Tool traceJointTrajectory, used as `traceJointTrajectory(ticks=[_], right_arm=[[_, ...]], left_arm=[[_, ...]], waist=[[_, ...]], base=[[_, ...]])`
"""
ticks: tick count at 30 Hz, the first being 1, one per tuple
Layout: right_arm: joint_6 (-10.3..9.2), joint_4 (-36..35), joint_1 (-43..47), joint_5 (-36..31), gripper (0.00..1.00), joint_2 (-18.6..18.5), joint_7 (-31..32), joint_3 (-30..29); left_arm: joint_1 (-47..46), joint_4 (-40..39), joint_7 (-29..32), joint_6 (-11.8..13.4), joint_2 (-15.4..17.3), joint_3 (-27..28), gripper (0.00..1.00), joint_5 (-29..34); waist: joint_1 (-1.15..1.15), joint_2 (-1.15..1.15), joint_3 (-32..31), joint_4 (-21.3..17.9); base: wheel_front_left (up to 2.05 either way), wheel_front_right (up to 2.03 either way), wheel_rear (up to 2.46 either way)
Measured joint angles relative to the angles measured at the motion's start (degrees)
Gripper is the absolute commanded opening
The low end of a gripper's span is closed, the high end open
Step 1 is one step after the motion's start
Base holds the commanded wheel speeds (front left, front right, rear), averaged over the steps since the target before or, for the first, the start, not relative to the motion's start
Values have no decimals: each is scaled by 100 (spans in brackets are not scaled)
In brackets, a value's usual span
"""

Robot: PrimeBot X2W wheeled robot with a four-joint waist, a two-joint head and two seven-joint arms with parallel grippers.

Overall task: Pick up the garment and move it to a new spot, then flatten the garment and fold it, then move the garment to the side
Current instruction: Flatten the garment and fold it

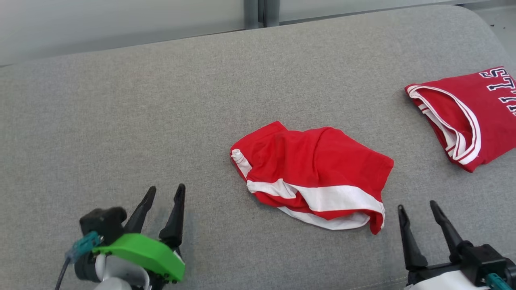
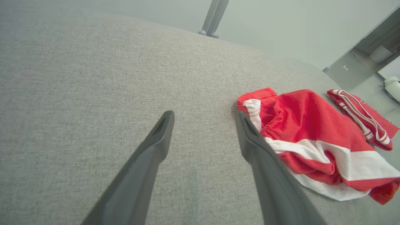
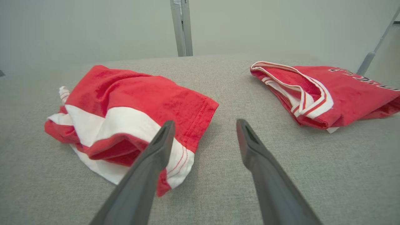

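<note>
Garment [image 1: 310, 173] lies crumpled, unheld; left gripper [image 1: 167, 187] and right gripper [image 1: 417, 205] spread, empty; apparently every step outstanding.

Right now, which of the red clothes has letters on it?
The folded red jersey at the right edge, with dark letters; the crumpled red garment in the middle has only white stripes.
</note>
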Motion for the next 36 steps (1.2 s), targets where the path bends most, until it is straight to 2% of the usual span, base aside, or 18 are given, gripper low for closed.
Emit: traceJointTrajectory(ticks=[4, 7, 13, 20, 30, 36], right_arm=[[0, -207, 110, -19, 100, -4, 0, -311], [0, -265, 120, -105, 100, -11, 0, -490], [0, -213, 172, -179, 100, -80, 0, -816], [0, 22, 186, -180, 100, -125, 0, -1024], [0, 333, 122, -178, 100, -100, 0, -1183], [0, 416, 71, -179, 100, -63, 0, -1204]], left_arm=[[399, 12, -432, 2, 238, 205, 100, 64], [532, 78, -590, -171, 327, 234, 100, 291], [1079, 310, -691, -345, 286, 740, 100, 505], [1771, 420, -714, -749, 0, 1545, 100, 1183], [2284, 717, -714, -1443, -758, 2588, 100, 1842], [2320, 786, -714, -1940, -1161, 3139, 100, 2234]], waist=[[0, 0, -171, -16], [0, 0, -285, 30], [0, 0, -570, 214], [0, 0, -844, 610], [0, 0, -1109, 1155], [0, 0, -1155, 1263]], base=[[0, 0, 0], [0, 0, 0], [0, 0, 0], [0, 0, 0], [0, 0, 0], [0, 0, 0]])
